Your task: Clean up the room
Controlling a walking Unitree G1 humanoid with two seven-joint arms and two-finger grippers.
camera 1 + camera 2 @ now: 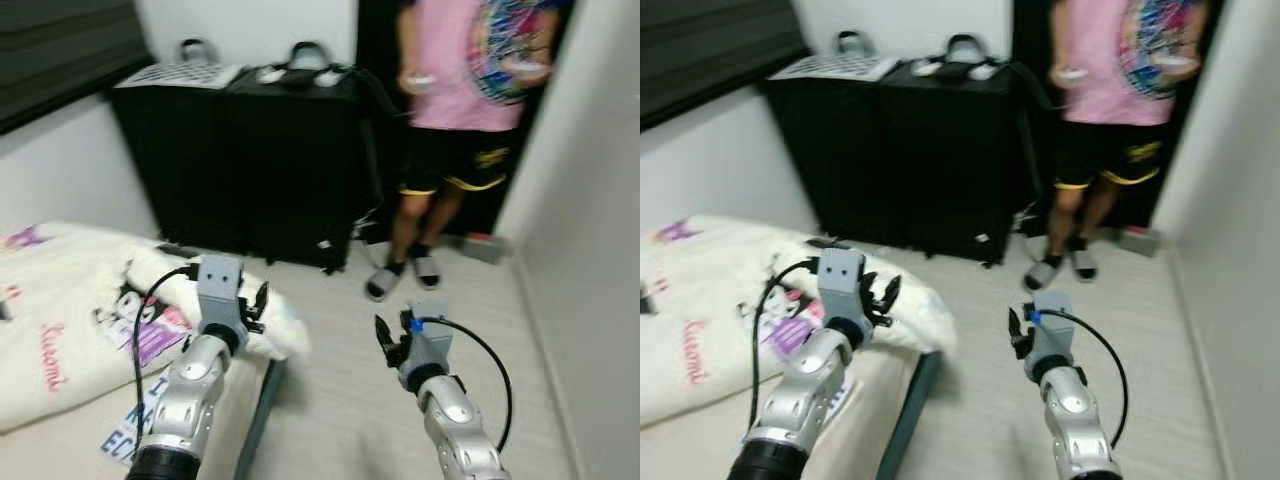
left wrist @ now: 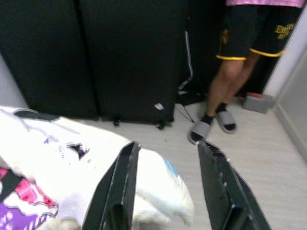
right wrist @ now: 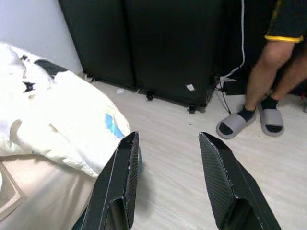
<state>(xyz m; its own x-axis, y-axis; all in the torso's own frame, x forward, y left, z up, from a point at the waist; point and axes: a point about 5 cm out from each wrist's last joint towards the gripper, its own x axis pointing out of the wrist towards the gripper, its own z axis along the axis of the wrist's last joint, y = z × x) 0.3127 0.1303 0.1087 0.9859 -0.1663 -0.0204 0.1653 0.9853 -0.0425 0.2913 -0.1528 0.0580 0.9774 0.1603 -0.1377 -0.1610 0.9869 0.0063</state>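
Black suitcases (image 1: 240, 160) — headset (image 1: 300, 70) on top.

Bed (image 1: 70, 440) at left: rumpled cream printed blanket (image 1: 70, 300). Pale wood floor (image 1: 340, 400): two black suitcases (image 1: 240, 160).

I am seeing two tall black cases (image 1: 250, 160) standing side by side against the white wall, with headsets (image 1: 300, 70) lying on top. A person in a pink shirt (image 1: 455, 70) and black shorts is standing just beside the cases, wearing grey slides (image 3: 249, 122) over dark socks on the pale wood floor (image 1: 350, 400). A white cable (image 2: 189, 57) is hanging down the case's edge.
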